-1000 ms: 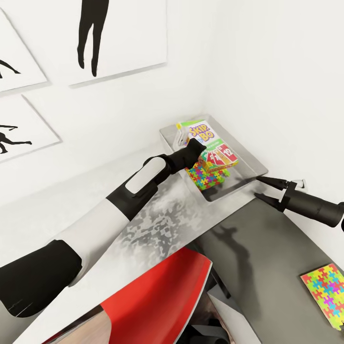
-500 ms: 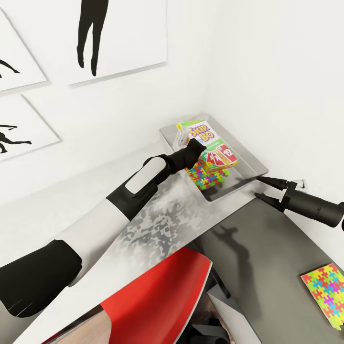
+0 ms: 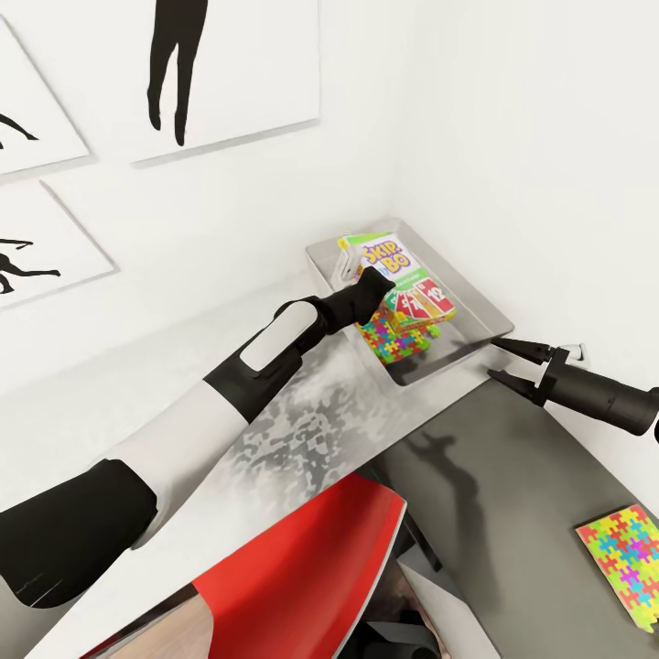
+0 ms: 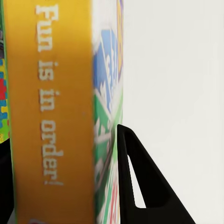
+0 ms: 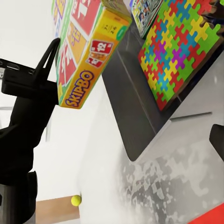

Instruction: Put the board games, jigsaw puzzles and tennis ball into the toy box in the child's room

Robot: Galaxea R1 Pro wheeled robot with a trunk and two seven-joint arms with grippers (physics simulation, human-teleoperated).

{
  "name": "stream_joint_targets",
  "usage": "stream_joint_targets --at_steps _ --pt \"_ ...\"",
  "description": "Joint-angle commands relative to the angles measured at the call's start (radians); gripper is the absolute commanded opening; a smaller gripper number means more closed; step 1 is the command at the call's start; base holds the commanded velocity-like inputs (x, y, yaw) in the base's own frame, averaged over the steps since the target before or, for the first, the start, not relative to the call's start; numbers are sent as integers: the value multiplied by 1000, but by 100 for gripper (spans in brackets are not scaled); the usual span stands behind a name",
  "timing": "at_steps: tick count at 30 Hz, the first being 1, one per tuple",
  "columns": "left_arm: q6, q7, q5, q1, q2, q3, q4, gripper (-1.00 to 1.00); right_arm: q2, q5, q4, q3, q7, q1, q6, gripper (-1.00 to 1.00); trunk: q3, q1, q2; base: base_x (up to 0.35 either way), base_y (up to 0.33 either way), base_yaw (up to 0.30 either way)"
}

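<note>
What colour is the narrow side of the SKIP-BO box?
Yellow-orange, seen best in the left wrist view: the SKIP-BO box shows white lettering there.

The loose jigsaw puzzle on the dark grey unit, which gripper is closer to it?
The right. The right gripper hangs open over the same dark unit as the jigsaw puzzle, while the left gripper is across at the toy box, holding the SKIP-BO box.

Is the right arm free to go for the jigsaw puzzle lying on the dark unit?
Probably yes: the right gripper is open and empty, and the jigsaw puzzle lies flat with nothing on it or between them.
</note>
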Motion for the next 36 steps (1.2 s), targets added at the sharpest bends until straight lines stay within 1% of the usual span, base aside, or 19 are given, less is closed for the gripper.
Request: stream_joint_targets --at_steps 1,2,19,24,25,26,27,33,36 --pt "1 7 7 -1 0 0 -1 -100 0 -10 0 -1 -10 -1 3 100 -1 1 -2 0 0 0" --pt "0 8 7 -1 0 0 -1 100 0 -10 0 0 -10 -1 3 100 -1 1 -2 0 0 0" --pt "9 6 9 -1 0 1 -14 100 1 -10 0 1 -10 -1 3 100 -1 1 -2 0 0 0" --pt "45 5 9 -1 0 18 -72 100 1 -10 0 1 -10 -1 3 100 -1 1 -2 0 0 0" --pt "59 6 9 -1 0 36 -94 100 1 -10 0 1 -10 -1 3 100 -1 1 -2 0 0 0" --pt "75 8 9 -1 0 61 -111 100 1 -10 0 1 -10 -1 3 100 -1 1 -2 0 0 0" --pt "82 8 9 0 0 71 -114 100 1 -10 0 1 -10 -1 3 100 -1 1 -2 0 0 0" --pt "198 8 9 1 0 198 -149 100 0 -10 0 0 -10 -1 3 100 -1 1 -2 0 0 0" --pt "238 8 9 2 0 244 -164 100 1 -10 0 1 -10 -1 3 100 -1 1 -2 0 0 0"
